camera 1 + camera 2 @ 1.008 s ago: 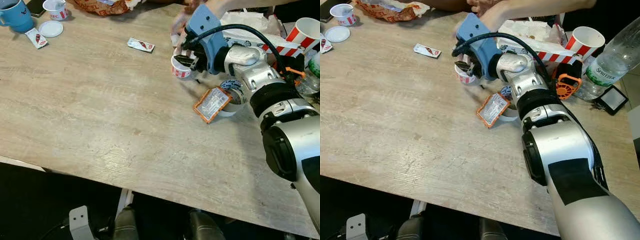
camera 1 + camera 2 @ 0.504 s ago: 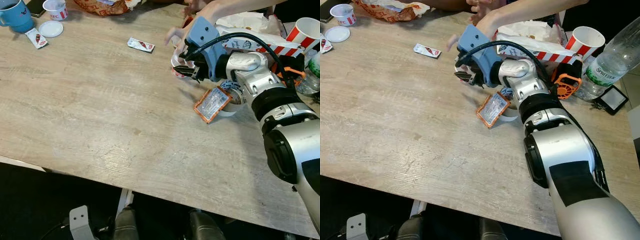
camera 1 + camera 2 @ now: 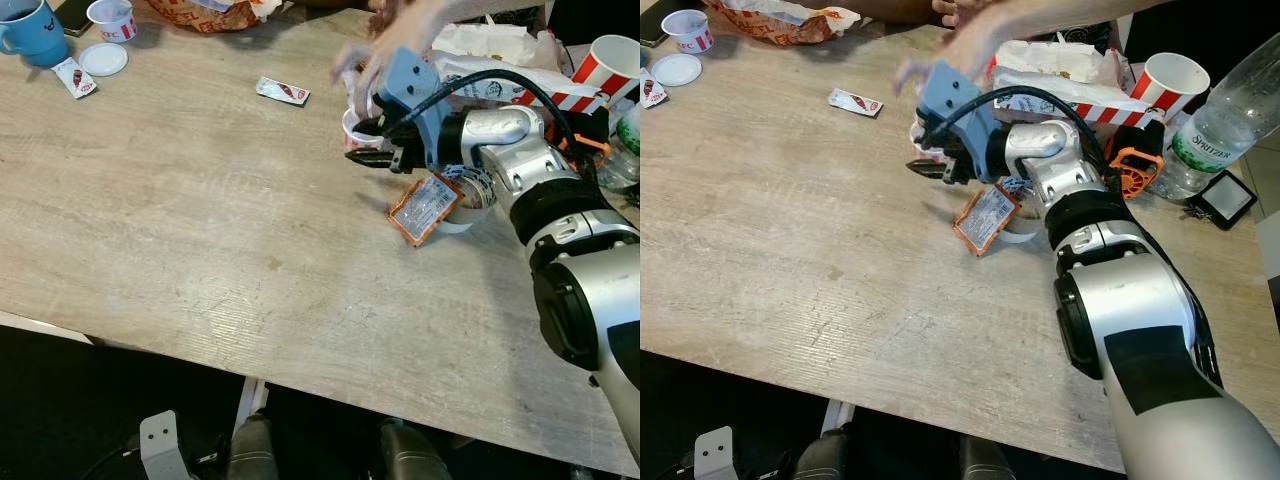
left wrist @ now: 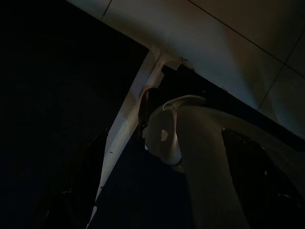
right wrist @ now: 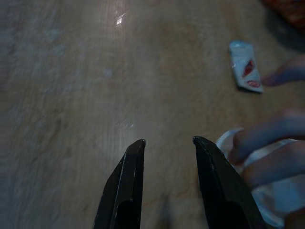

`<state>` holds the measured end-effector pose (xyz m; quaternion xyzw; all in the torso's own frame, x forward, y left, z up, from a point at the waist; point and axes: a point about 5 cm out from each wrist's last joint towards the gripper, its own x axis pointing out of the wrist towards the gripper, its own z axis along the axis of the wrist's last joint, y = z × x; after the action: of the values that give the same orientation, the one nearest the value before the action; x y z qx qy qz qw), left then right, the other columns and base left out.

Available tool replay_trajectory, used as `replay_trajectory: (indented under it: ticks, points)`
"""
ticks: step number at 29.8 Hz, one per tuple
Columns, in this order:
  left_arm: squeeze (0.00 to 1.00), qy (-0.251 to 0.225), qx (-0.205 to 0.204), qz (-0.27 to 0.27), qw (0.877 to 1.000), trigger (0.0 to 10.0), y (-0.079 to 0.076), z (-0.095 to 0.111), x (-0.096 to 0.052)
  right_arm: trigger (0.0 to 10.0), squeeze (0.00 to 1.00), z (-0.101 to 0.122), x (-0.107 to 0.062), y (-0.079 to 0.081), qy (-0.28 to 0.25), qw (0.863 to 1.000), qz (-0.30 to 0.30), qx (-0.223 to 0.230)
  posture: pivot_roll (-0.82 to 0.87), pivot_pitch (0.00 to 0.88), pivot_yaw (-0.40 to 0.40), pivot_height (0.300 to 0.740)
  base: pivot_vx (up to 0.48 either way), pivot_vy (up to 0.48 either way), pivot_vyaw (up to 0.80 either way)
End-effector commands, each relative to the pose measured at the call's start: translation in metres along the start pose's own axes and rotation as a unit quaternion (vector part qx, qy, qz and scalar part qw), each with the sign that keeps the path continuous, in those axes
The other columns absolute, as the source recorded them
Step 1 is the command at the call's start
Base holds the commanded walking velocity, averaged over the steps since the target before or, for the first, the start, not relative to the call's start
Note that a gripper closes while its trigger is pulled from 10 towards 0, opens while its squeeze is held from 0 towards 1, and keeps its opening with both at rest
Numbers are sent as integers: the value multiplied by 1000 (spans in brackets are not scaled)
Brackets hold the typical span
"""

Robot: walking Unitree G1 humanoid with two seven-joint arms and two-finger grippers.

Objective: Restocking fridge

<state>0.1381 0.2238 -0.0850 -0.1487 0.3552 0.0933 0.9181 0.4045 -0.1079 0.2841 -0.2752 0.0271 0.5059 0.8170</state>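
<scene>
My right gripper [image 3: 362, 157] reaches over the wooden table [image 3: 200, 230] and stands open, with nothing between its fingers [image 5: 128, 181]. Just beyond it, touching neither finger, is a small white cup with red print [image 3: 352, 121]. A person's hand [image 3: 392, 38], blurred by motion, reaches down onto that cup, and its fingertips [image 5: 264, 167] rest on the cup's rim [image 5: 272, 202]. A ketchup sachet [image 5: 246, 66] lies farther out on the table. The left wrist view is very dark and takes in a pale robot leg [image 4: 190, 143] and a table leg.
An orange-rimmed packet [image 3: 425, 208] and a tape roll [image 3: 472, 196] lie under my right forearm. A red-striped paper cup [image 3: 612, 62], a water bottle [image 3: 1225, 110] and food wrappers crowd the far right. A blue mug [image 3: 30, 28], a small cup [image 3: 112, 17] and a lid [image 3: 102, 57] stand far left.
My right gripper was over the small cup; it has drawn back towards me. The person's hand has come down onto the cup.
</scene>
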Motion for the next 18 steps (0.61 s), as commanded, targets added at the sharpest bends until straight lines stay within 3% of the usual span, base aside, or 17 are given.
replay_trajectory:
  ticks: [1,8,18]
  points:
    - [0,81,1,-18,997,10000,-10,-36,-10,10000,0,-1,-2,1,0,1000,13,-10,-30,280,-66,740,0,0,0]
    - [0,80,3,-19,997,10000,-10,-35,-10,10000,0,0,-5,3,-20,999,41,-7,-30,273,-63,740,0,0,0]
    - [0,78,6,-21,997,10000,-11,-30,-6,10000,0,-1,-2,2,-39,999,7,1,-24,236,-58,740,0,0,0]
